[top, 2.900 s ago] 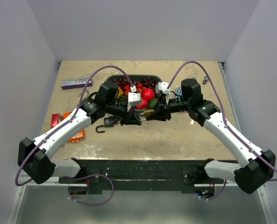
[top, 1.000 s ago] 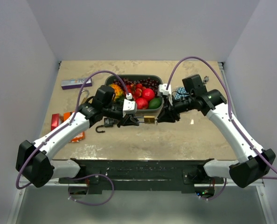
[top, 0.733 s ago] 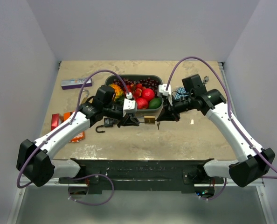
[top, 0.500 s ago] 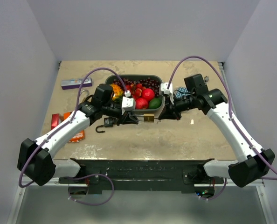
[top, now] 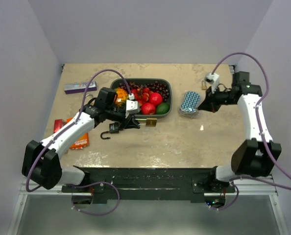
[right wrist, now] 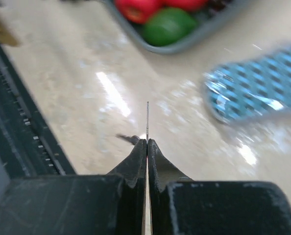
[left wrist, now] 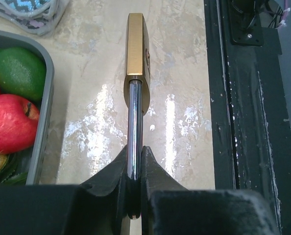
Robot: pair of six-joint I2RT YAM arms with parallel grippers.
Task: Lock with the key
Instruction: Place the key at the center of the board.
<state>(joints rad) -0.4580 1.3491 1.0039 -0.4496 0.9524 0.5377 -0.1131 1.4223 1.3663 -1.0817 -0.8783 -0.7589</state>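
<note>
- While the left gripper (left wrist: 134, 155) is clamped on the steel shackle (left wrist: 134, 117) of the brass padlock (left wrist: 135, 49), the lock appears held well above the table (top: 184, 142). It is at the centre of the overhead view, in front of the fruit tray (top: 140, 80), with its body pointing toward the right of the frame.
- The right gripper (right wrist: 147, 143) has its fingers pressed together on a thin metal sliver, which I take for the key (right wrist: 147, 120) seen edge-on. It pokes out a short way past the tips.
- That arm sits at the upper right of the overhead view, beside the patterned pouch (top: 189, 103) and well apart from the padlock.
- The step in hand, as I judge it, is to carry the key away to the right, clear of the brass body and its keyhole, which no view shows.
- If the key is to go into the lock, line the blade up with the long axis of the body before closing in, and match its flat to the slot. A tilted approach would likely skid off the brass.
- The left grip is on a round bar, so the body may swing under a push. Any press should be gentle, straight along the shackle line.
- Only a short tip shows, so the key may slip in the fingers when turned. Any turn should be slow.
- I cannot tell whether the shackle is fully home.
</note>
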